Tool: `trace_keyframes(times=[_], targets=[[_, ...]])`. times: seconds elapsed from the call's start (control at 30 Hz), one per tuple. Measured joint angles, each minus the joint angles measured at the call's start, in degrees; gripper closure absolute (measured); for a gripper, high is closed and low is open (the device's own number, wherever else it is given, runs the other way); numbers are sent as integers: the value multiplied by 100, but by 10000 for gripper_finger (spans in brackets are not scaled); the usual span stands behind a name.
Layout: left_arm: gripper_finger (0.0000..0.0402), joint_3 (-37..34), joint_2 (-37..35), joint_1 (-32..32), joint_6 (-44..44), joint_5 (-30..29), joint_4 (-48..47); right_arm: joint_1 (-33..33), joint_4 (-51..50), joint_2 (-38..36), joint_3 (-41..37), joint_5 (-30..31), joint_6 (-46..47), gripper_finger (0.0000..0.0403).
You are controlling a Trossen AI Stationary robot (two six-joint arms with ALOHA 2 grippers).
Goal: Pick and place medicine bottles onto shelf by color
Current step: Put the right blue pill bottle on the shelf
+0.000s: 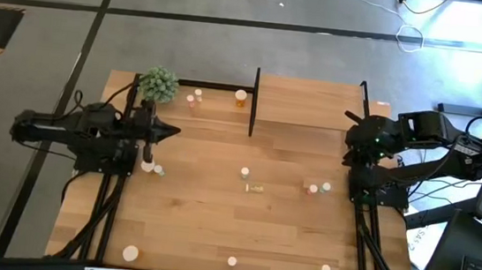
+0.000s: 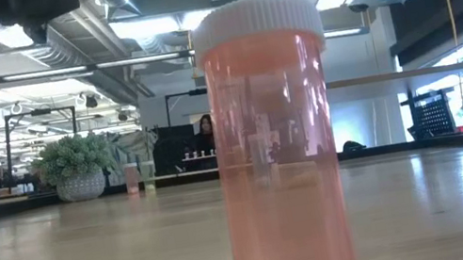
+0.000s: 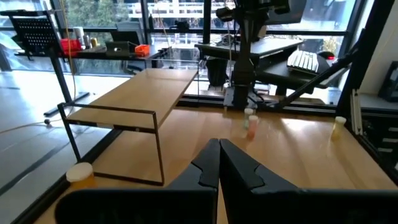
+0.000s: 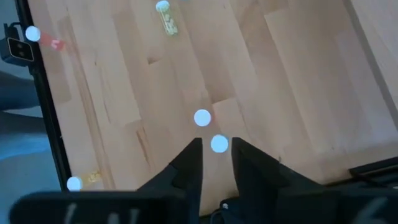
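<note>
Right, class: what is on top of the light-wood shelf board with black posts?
Only bare wood shows on the shelf board; nothing stands there. From above, the board covers the table under it.

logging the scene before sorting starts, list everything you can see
table: one, light wood, the whole work surface
shelf: one, light wood with black posts, back right
plant ball: one, green, back left
back bottles: about three, pink and orange, right of the plant ball
middle bottles: about six, pink, green and a yellowish one lying down, scattered mid-table
front bottles: three, middle one pink, along the near edge
person: one, dark, in the room behind
left gripper: shut, left side near the plant ball
right gripper: open, above two of the middle bottles
</note>
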Motion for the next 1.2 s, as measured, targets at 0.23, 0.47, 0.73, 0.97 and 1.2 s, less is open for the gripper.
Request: trace_keyframes(times=[0.23, 0.47, 0.73, 0.97, 1.2], targets=[[401, 703, 554, 1, -176, -106, -810, 0, -5, 29, 0, 0, -488, 268], [401, 1267, 876, -2, -174, -105, -1228, 0, -38, 117, 0, 1, -681, 245], [401, 1621, 1120, 0, -305, -110, -1575, 0, -32, 118, -685, -839, -843, 242], [401, 1828, 1331, 1, -322, -111, -1811, 0, 445, 122, -1809, -1010, -1142, 242], [401, 1828, 1331, -1, -322, -109, -1854, 0, 1261, 122, -2631, -1014, -1103, 242]])
